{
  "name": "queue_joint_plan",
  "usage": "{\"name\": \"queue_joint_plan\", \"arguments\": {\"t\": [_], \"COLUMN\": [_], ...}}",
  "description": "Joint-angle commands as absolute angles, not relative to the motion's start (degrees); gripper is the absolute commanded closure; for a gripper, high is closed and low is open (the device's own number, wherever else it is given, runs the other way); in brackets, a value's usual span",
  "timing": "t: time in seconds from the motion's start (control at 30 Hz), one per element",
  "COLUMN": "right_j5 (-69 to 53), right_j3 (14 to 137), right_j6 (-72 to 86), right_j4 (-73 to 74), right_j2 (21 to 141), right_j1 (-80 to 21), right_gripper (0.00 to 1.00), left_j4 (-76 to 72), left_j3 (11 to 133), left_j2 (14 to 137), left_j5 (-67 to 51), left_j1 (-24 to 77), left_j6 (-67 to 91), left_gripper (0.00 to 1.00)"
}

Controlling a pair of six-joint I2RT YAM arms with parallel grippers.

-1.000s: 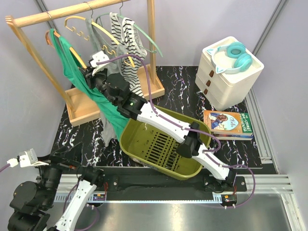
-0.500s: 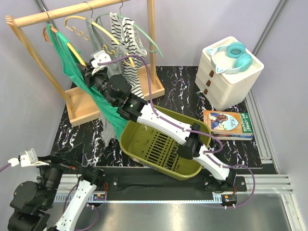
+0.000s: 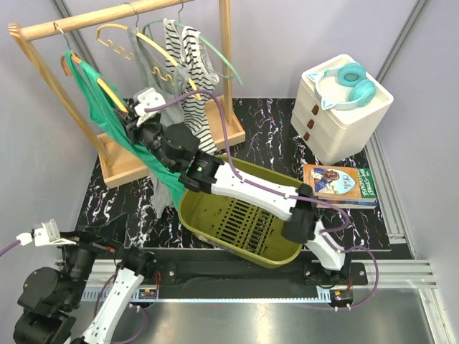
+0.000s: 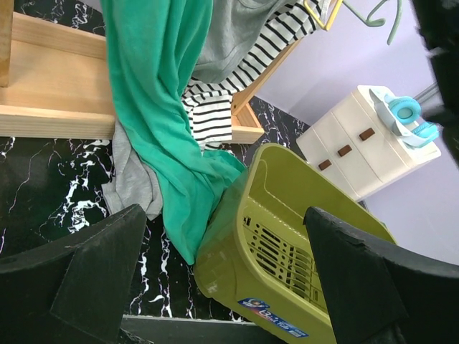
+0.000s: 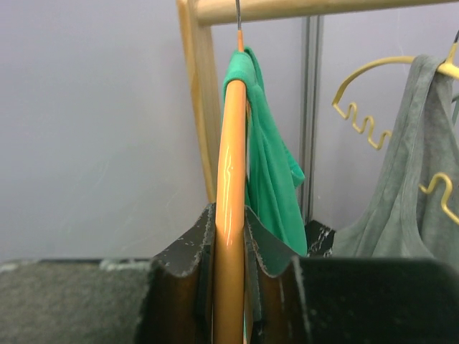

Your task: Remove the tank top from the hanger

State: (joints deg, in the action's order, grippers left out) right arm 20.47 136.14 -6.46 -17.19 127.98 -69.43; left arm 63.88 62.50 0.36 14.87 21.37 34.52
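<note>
Over the last second our right arm has pulled the orange hanger (image 5: 231,143) slightly towards the left post of the rail (image 3: 86,21). The green tank top (image 3: 154,161) still hangs on the hanger, its tail trailing to the basket (image 3: 215,193), so nothing is freed yet. Nearest us, the left gripper (image 4: 224,215) is spread wide and empty above the bench (image 3: 129,208). Farther off, the right gripper (image 5: 228,215) is clamped on the hanger's arm, with green cloth against one finger.

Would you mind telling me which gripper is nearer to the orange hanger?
Right gripper: its fingers clamp the orange hanger. The left gripper sits open, far off at the table's near edge.
</note>
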Motion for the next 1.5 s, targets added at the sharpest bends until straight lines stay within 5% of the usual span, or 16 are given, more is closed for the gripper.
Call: {"name": "queue_joint_plan", "arguments": {"t": [0.0, 0.43, 1.07, 1.47], "right_j5": [21.8, 18.64, 7.83, 5.28], "right_j3": [123.52, 80.37, 54.59, 49.57], "right_j6": [-7.65, -0.46, 10.9, 13.18], "right_j4": [-34.69, -40.96, -27.78, -25.4], "right_j2": [111.82, 84.83, 54.77, 48.69], "right_j1": [-72.51, -72.69, -72.6, -72.69], "right_gripper": [1.0, 1.0, 1.0, 1.0], "left_j4": [62.93, 59.24, 49.92, 43.34], "left_j3": [62.31, 65.56, 79.1, 76.3], "left_j2": [-4.4, 1.74, 32.07, 36.38], "left_j5": [13.62, 11.34, 4.04, -2.8], "left_j1": [21.53, 21.53, 21.62, 21.53], "left_j6": [33.66, 31.04, 26.72, 27.77], "left_gripper": [0.03, 0.01, 0.01, 0.25]}}
